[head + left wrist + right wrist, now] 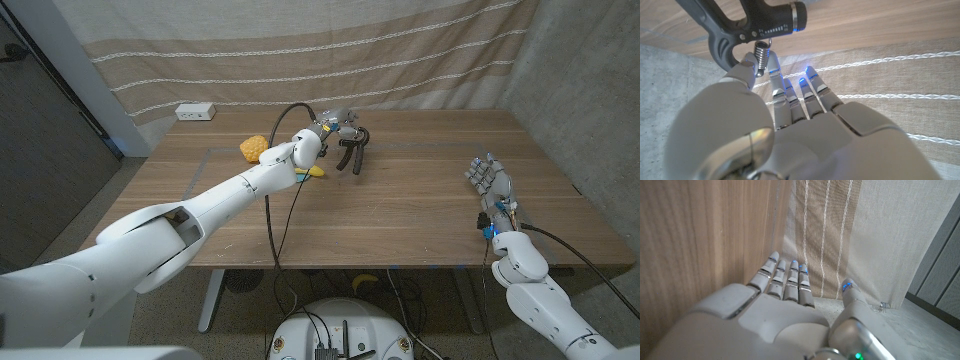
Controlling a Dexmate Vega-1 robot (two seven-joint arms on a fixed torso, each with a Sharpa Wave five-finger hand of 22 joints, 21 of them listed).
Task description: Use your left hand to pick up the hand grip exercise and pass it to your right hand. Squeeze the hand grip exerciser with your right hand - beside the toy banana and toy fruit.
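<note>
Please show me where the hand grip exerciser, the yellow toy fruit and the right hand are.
hand grip exerciser point(352, 152), head view, on its black handles.
yellow toy fruit point(252, 148), head view, on its middle.
right hand point(489, 182), head view, on its middle.

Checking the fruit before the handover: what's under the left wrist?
A yellow banana tip pokes out under the left wrist; the rest is covered by the arm. Another yellow fruit sits beside it.

A lab-like test space: bare wooden table point(400, 215), curtain backdrop point(300, 50), power strip point(195, 112), trailing cables point(275, 215)
</note>
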